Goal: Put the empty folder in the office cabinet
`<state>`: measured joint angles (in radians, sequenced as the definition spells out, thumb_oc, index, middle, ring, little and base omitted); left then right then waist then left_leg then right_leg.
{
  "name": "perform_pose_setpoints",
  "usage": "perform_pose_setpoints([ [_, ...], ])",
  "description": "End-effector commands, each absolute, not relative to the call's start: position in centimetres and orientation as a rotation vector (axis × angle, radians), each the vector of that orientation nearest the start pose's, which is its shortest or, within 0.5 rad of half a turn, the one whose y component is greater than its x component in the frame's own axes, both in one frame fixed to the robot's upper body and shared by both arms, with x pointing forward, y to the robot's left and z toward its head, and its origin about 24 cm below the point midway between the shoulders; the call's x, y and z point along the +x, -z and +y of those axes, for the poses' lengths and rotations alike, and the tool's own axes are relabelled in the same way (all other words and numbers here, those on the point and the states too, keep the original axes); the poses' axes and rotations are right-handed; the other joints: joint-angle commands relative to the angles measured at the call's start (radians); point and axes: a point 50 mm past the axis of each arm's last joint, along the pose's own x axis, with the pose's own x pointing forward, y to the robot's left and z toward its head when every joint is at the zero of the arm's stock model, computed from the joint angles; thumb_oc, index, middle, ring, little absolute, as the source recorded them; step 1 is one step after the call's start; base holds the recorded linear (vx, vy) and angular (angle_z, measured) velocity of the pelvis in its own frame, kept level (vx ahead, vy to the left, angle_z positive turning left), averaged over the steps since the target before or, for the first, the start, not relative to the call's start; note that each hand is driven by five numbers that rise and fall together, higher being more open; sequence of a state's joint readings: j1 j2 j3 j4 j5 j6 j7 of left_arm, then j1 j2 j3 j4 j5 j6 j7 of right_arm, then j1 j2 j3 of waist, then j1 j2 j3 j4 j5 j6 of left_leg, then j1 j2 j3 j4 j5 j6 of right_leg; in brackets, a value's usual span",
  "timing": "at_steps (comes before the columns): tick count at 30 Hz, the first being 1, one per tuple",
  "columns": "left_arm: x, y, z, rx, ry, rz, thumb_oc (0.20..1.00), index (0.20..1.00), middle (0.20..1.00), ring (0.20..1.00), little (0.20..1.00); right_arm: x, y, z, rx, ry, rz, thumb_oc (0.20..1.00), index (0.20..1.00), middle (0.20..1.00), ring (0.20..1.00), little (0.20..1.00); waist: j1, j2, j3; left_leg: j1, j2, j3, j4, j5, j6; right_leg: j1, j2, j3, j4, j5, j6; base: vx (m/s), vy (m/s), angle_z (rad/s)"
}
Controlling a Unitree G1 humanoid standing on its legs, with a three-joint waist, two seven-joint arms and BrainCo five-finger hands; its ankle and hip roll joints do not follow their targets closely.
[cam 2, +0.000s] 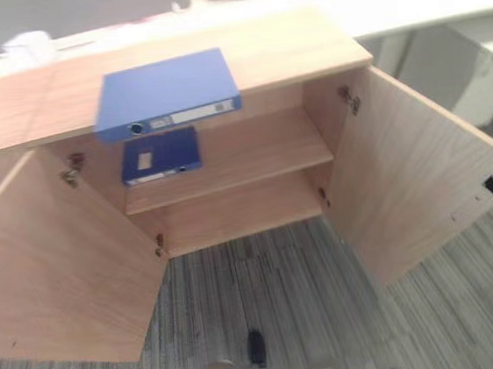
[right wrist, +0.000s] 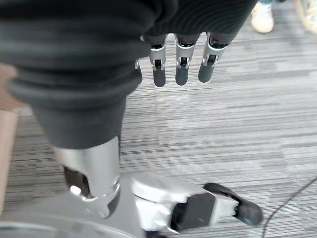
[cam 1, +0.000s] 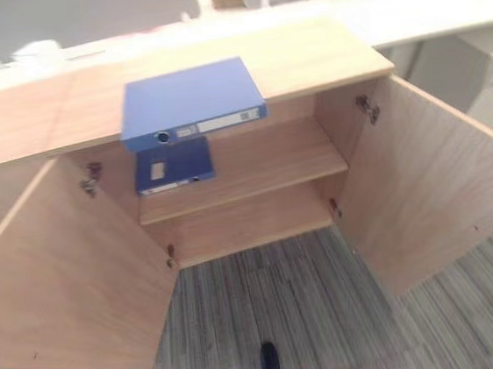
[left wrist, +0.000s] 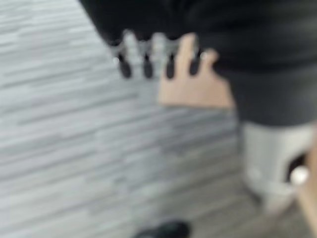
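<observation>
From my head, a blue folder (cam 1: 189, 100) lies on top of the open cabinet (cam 1: 321, 53); another folder (cam 1: 174, 166) lies on its upper shelf (cam 1: 270, 160). My left hand (left wrist: 158, 59) hangs relaxed over carpet (left wrist: 59, 139). My right hand (right wrist: 181, 62) hangs straight-fingered, holding nothing.

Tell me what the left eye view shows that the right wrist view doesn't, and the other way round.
The left eye view shows the wooden cabinet with both doors open, one blue folder lying flat on its top and a second blue folder on the upper shelf inside. The right wrist view shows the right hand with relaxed fingers hanging over the floor, holding nothing, and a person's shoe at the edge. Both views share the striped grey carpet.
</observation>
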<state>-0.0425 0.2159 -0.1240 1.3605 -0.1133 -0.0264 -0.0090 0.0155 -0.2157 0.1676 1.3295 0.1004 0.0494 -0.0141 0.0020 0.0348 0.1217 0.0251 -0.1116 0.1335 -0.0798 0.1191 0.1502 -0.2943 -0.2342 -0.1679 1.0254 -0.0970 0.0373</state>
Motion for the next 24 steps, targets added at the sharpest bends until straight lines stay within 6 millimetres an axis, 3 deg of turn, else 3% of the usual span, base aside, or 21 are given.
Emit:
perform_pose_setpoints([
  [1, 7.0, 16.4, 24.6, 0.177, -0.184, 1.296, 1.0, 1.0, 1.0, 1.0, 1.0, 8.1, 16.2, -24.6, -0.229, 0.167, 1.311, 1.0, 1.0, 1.0, 1.0, 1.0, -0.002, 0.04, 0.054, -0.007, 0.053, -0.076, -0.001, -0.071, -0.111, 0.152, 0.077, 0.077, -0.6, 0.075, 0.044, 0.16, -0.219, 0.34],
  [2, 8.0, 16.1, 24.8, 0.195, -0.177, 1.266, 1.0, 1.0, 1.0, 1.0, 1.0, 8.1, 16.0, -25.3, -0.265, 0.173, 1.306, 1.0, 1.0, 1.0, 1.0, 1.0, -0.018, 0.023, 0.059, -0.002, 0.052, -0.078, 0.0, -0.08, -0.123, 0.177, 0.099, 0.102, -0.771, 0.082, 0.057, 0.16, -0.218, 0.65],
  [3, 8.0, 16.1, 24.8, 0.195, -0.177, 1.266, 1.0, 1.0, 1.0, 1.0, 1.0, 8.1, 16.0, -25.3, -0.265, 0.173, 1.306, 1.0, 1.0, 1.0, 1.0, 1.0, -0.018, 0.025, 0.059, -0.002, 0.053, -0.079, -0.001, -0.079, -0.123, 0.179, 0.101, 0.101, -0.777, 0.087, 0.057, 0.13, -0.15, 0.74],
  [4, 7.6, 16.2, 25.0, 0.212, -0.172, 1.274, 1.0, 1.0, 1.0, 1.0, 1.0, 7.9, 16.1, -25.3, -0.234, 0.203, 1.315, 1.0, 1.0, 1.0, 1.0, 1.0, -0.026, 0.01, 0.054, 0.009, 0.048, -0.092, 0.0, -0.09, -0.125, 0.215, 0.127, 0.161, -0.858, 0.078, 0.075, 0.13, -0.095, 0.59],
  [5, 7.6, 16.2, 25.0, 0.217, -0.177, 1.274, 1.0, 1.0, 1.0, 1.0, 1.0, 7.7, 16.2, -25.2, -0.216, 0.211, 1.326, 1.0, 1.0, 1.0, 1.0, 1.0, -0.018, 0.0, 0.04, 0.018, 0.05, -0.084, -0.002, -0.103, -0.123, 0.231, 0.128, 0.168, -0.896, 0.08, 0.084, 0.25, -0.188, 0.58],
  [9, 6.3, 16.7, 23.7, 0.211, -0.132, 1.32, 1.0, 1.0, 1.0, 1.0, 1.0, 5.1, 16.7, -24.6, -0.207, 0.189, 1.41, 1.0, 1.0, 1.0, 1.0, 1.0, -0.01, -0.02, -0.025, 0.038, 0.075, -0.099, -0.007, -0.119, -0.142, 0.32, 0.15, 0.133, -1.038, 0.108, 0.077, 0.16, -0.144, 0.47],
  [16, 5.1, 17.1, 23.0, 0.207, -0.106, 1.365, 1.0, 1.0, 1.0, 1.0, 1.0, 3.3, 16.8, -25.1, -0.204, 0.223, 1.464, 1.0, 1.0, 1.0, 1.0, 1.0, -0.011, -0.034, -0.049, 0.076, 0.094, -0.104, -0.007, -0.138, -0.159, 0.402, 0.178, 0.129, -1.103, 0.102, 0.064, 0.1, -0.075, -0.08],
  [24, 4.8, 17.1, 23.1, 0.18, -0.143, 1.37, 1.0, 1.0, 1.0, 1.0, 1.0, 2.9, 16.9, -24.8, -0.205, 0.215, 1.477, 1.0, 1.0, 1.0, 1.0, 1.0, -0.01, -0.039, -0.056, 0.093, 0.105, -0.109, -0.007, -0.146, -0.171, 0.428, 0.183, 0.122, -1.108, 0.086, 0.055, 0.04, -0.018, -0.06],
])
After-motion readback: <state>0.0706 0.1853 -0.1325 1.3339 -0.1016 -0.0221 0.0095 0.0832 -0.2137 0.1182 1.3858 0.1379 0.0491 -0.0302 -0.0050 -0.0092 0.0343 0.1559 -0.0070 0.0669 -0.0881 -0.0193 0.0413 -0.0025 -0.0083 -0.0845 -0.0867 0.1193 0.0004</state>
